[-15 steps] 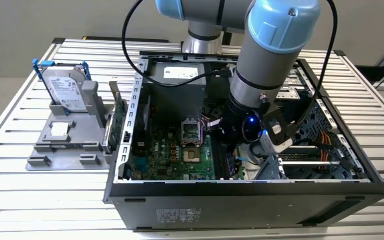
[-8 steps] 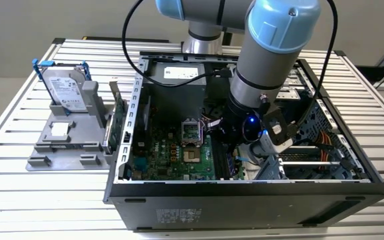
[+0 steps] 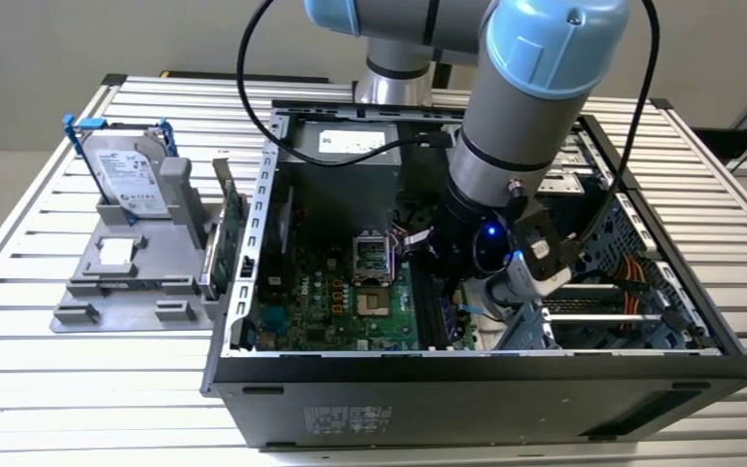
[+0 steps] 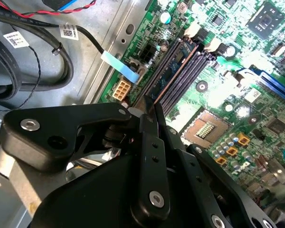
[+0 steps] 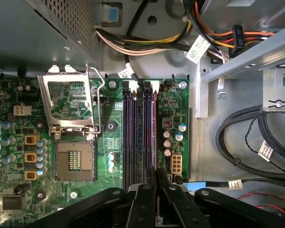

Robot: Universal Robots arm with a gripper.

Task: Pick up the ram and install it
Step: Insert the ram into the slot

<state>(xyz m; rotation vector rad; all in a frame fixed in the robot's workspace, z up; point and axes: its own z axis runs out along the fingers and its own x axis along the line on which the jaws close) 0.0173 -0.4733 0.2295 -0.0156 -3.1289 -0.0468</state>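
Copper-edged and thin, the ram (image 4: 173, 66) stands on edge in the motherboard's (image 5: 109, 142) slot nearest the board's edge, my end effector (image 5: 156, 179) narrowed onto its middle; I judge it light, stiff yet fragile, best pinched along its top edge, off the chips.

A slatted metal table (image 3: 36, 370) with pale ribs fills the scene under bright, even light; beyond it lies a plain grey floor (image 3: 11, 117).
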